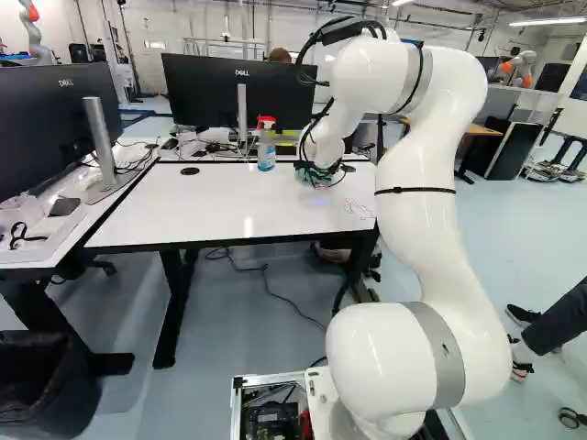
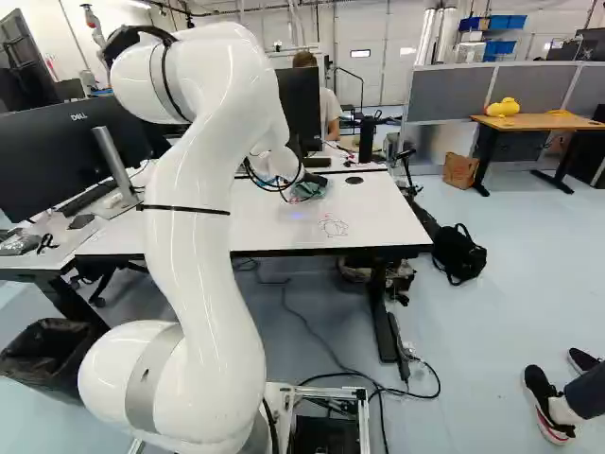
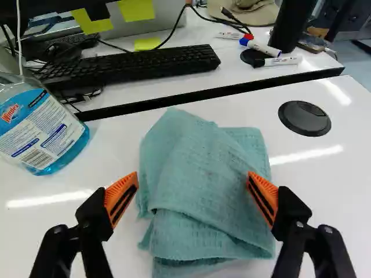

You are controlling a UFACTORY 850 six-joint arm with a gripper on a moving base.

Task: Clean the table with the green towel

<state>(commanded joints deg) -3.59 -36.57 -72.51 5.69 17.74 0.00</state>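
Pickup step, wiping not started. Green towel (image 3: pixel 203 179) lies bunched at far side of table (image 1: pixel 211 211), right of spray bottle (image 1: pixel 266 151). Gripper (image 3: pixel 192 179) over it, jaws wide, one each side. Next: lower slightly, close on cloth, then wipe.

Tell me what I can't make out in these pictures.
Green towel: its underside and the tabletop beneath it, hidden by the cloth in the wrist view.
Gripper: mostly hidden by the arm's wrist in the left base view.
Thin marks: drawn or loose thread, too small in both base views.
Beige hat: cut off by the wrist view's edge.
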